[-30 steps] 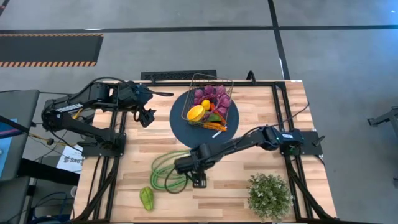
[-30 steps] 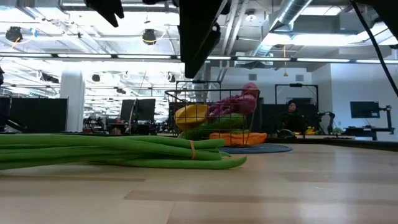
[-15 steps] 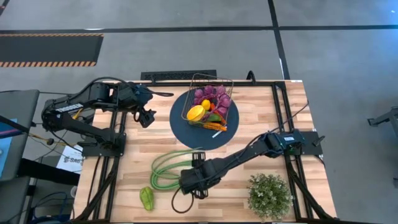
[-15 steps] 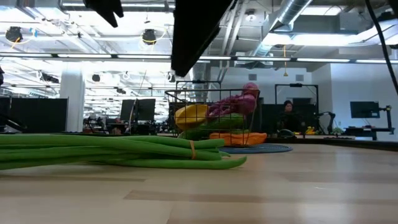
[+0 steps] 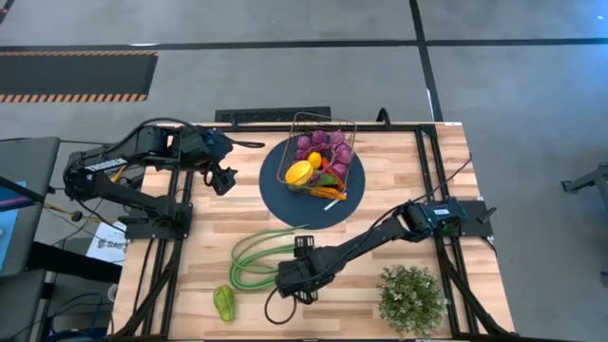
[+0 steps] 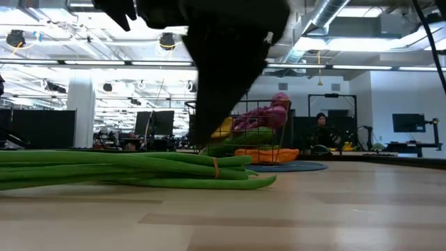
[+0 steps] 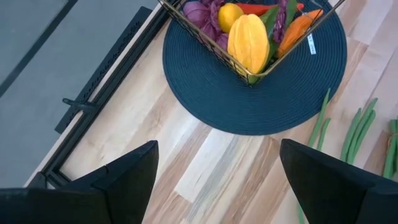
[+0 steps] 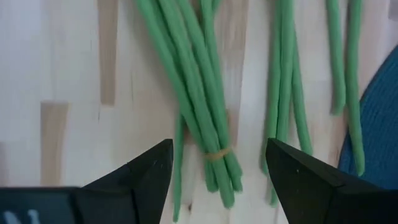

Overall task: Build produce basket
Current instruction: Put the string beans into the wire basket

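The right gripper point(image 5: 288, 278) hangs low over the wooden surface point(image 5: 399, 180), above the looped bundle of long green beans point(image 5: 255, 256). Its fingers point(image 8: 144, 174) are spread wide on either side of the banded bean ends and hold nothing. The left gripper point(image 5: 226, 179) waits near the far left of the surface, fingers point(image 7: 127, 177) also wide apart and empty. The wire basket point(image 5: 324, 157) sits on the round dark blue mat point(image 5: 285, 198), holding large purple vegetables point(image 5: 323, 147), a lemon point(image 5: 299, 173) and carrots point(image 5: 331, 193). A green pepper point(image 5: 224, 302) lies near the front edge, and a potted plant point(image 5: 411, 297) stands at the front right.
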You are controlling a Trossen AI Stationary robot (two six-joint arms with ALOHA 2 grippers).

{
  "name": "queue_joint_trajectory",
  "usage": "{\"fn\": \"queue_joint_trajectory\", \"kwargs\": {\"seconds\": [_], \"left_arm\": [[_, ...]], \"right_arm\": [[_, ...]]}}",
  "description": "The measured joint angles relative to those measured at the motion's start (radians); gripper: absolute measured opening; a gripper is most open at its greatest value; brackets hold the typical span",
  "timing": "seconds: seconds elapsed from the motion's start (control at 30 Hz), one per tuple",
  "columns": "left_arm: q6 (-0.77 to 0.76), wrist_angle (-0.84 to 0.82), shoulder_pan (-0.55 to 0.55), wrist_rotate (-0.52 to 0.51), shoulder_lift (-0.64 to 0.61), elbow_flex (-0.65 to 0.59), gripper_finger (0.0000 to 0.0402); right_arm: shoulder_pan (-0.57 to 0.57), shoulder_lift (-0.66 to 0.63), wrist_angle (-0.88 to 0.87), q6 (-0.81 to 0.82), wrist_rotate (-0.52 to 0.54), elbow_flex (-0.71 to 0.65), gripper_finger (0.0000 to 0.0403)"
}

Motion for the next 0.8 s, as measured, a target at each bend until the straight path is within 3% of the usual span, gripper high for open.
{"fn": "queue_joint_trajectory", "kwargs": {"seconds": [0.23, 0.8], "left_arm": [[-0.001, -0.014, 0.0, 0.0, 0.0, 0.0, 0.0322], [-0.009, -0.013, 0.0, 0.0, 0.0, 0.0, 0.0322]], "right_arm": [[0.001, -0.001, 0.093, 0.0, -0.001, -0.036, 0.0276], [0.001, -0.001, 0.117, 0.001, -0.001, -0.036, 0.0276]]}}
